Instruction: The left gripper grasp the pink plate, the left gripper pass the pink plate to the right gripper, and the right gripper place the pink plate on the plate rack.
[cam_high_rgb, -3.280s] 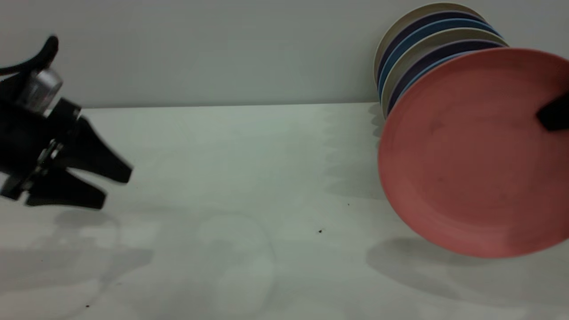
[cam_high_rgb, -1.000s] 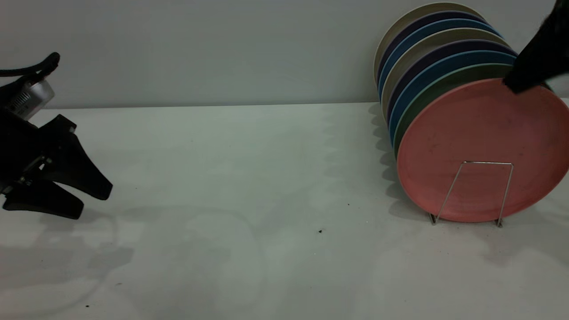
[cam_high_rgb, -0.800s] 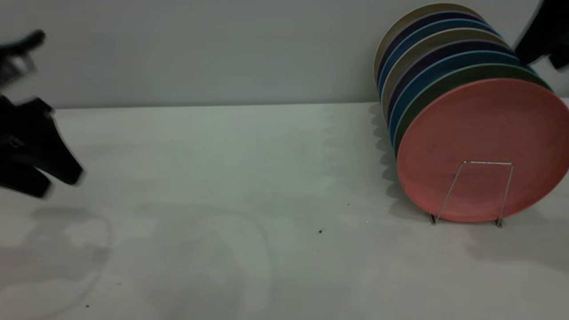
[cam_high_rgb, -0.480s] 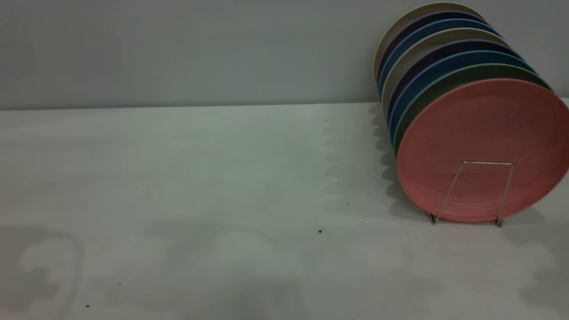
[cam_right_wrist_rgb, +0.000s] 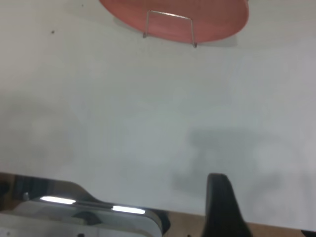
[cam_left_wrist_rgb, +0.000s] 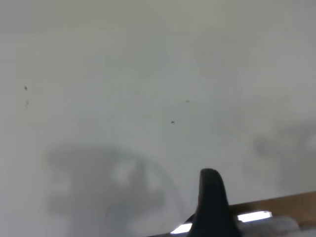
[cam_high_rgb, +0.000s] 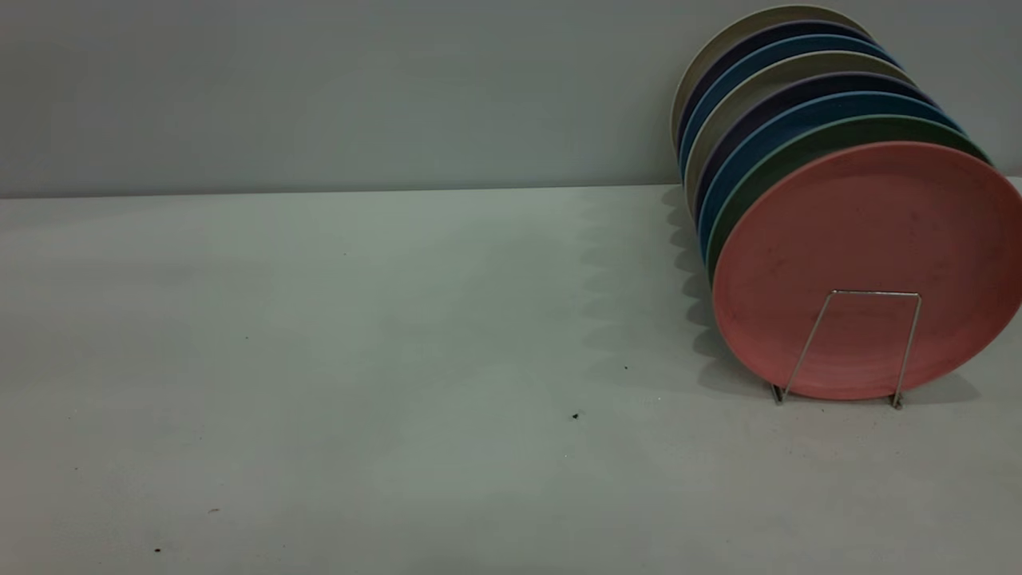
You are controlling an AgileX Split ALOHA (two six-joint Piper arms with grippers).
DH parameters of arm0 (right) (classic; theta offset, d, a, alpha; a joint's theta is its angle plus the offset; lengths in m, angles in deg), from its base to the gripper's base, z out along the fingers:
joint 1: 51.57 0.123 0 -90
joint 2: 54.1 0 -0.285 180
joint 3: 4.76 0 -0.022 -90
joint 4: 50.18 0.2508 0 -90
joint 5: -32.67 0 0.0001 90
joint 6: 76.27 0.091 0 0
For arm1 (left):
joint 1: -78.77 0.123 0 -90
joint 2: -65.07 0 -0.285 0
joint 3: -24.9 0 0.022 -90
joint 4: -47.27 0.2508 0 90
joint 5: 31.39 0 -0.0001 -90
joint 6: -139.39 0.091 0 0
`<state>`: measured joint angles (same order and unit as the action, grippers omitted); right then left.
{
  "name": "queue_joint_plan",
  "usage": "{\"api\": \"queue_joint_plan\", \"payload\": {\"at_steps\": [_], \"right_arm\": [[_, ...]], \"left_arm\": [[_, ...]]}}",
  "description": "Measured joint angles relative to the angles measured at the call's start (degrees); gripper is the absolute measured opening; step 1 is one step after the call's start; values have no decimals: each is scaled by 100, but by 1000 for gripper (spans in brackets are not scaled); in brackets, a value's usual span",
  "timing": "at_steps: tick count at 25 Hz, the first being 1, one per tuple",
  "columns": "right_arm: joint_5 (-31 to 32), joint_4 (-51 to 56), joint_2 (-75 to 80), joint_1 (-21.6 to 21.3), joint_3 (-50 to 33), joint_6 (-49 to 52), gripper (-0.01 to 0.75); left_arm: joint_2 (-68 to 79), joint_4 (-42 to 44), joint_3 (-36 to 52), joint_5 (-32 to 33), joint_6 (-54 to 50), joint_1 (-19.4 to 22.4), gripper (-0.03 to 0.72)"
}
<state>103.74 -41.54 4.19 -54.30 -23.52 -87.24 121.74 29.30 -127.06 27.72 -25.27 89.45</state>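
The pink plate (cam_high_rgb: 866, 263) stands upright on edge at the front of the plate rack (cam_high_rgb: 872, 293), behind its front wire loop. It also shows in the right wrist view (cam_right_wrist_rgb: 219, 19), with the rack's loop (cam_right_wrist_rgb: 170, 15) in front of it. Nothing holds the plate. Neither gripper shows in the exterior view. My left gripper (cam_left_wrist_rgb: 211, 197) shows only as one black part over bare table in the left wrist view. My right gripper (cam_right_wrist_rgb: 222, 202) shows the same way in the right wrist view, well back from the rack.
Several more plates stand in a row behind the pink one: a green plate (cam_high_rgb: 806, 144), then blue, dark purple and beige ones, up to the back wall. The white table (cam_high_rgb: 399, 359) has a few dark specks. A table edge shows in both wrist views.
The right gripper has let go of the pink plate and left the exterior view. The left gripper has moved out at the left. The plate stays in the rack.
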Motion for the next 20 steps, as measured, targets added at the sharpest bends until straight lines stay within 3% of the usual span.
{"api": "queue_joint_plan", "payload": {"at_steps": [6, 14, 20], "right_arm": [[0, 19, -1532, 0, -1131, -11, 481], [0, -151, -3026, 564, -2078, -56, 463], [0, -553, -3867, 1054, -2605, -76, 461]], "left_arm": [[-1886, -12, 380, 774, -617, 0, 553], [-3901, 100, 416, 779, -1387, 0, 553], [-4743, 335, 416, 779, -1251, 0, 553]]}}
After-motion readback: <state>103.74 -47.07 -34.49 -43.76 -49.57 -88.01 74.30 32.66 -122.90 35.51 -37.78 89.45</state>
